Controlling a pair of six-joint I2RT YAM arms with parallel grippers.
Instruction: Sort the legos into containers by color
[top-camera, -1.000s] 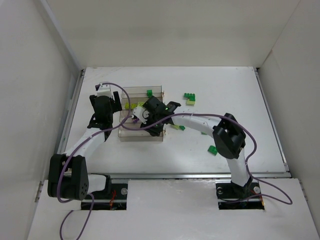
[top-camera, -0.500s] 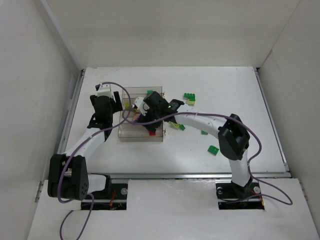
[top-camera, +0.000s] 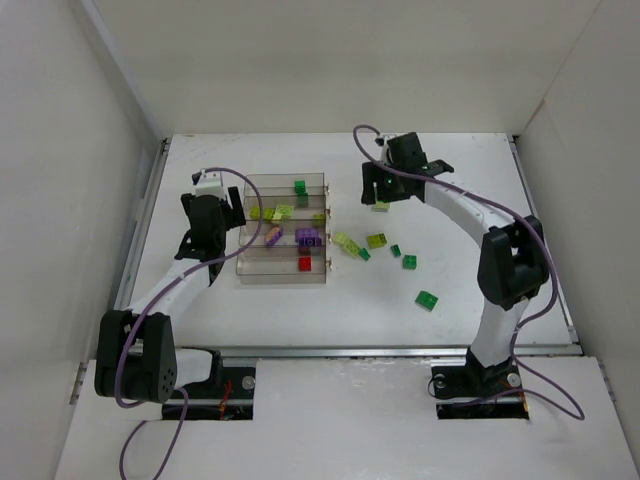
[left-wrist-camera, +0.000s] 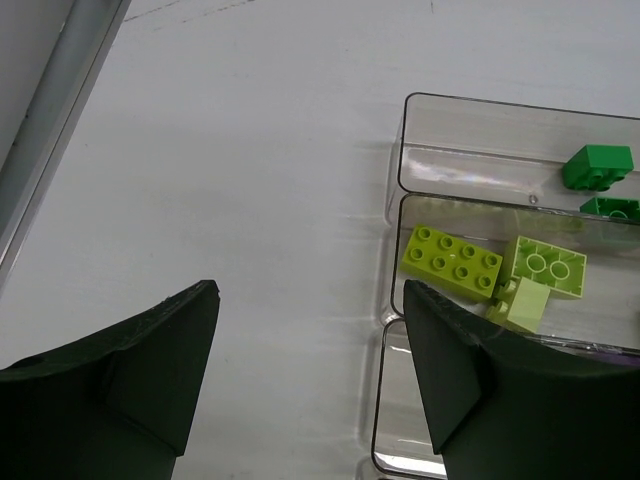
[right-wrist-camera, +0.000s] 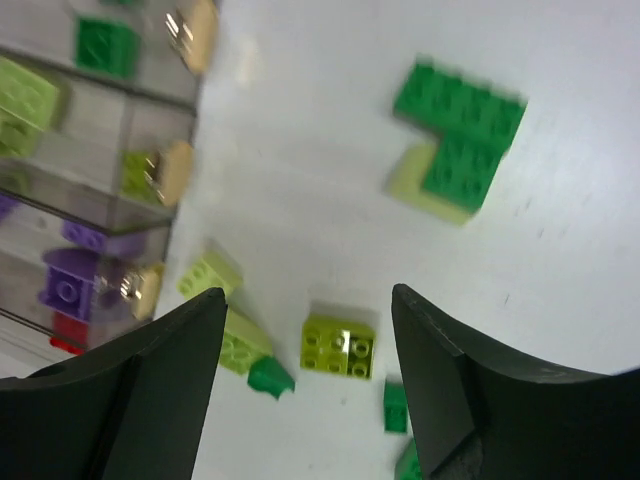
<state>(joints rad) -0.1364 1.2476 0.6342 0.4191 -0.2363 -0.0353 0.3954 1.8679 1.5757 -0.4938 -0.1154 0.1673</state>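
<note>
Hovering over legos (right-wrist-camera: 462, 148): right gripper (right-wrist-camera: 308, 300), jaws apart

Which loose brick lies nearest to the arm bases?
The dark green brick alone at the near right; the others lie farther back, nearer the tray.

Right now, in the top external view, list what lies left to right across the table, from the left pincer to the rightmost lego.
Left pincer → containers → yellow-green lego cluster → single yellow-green lego → small dark green lego → dark green lego → green lego nearest the arms.
</note>
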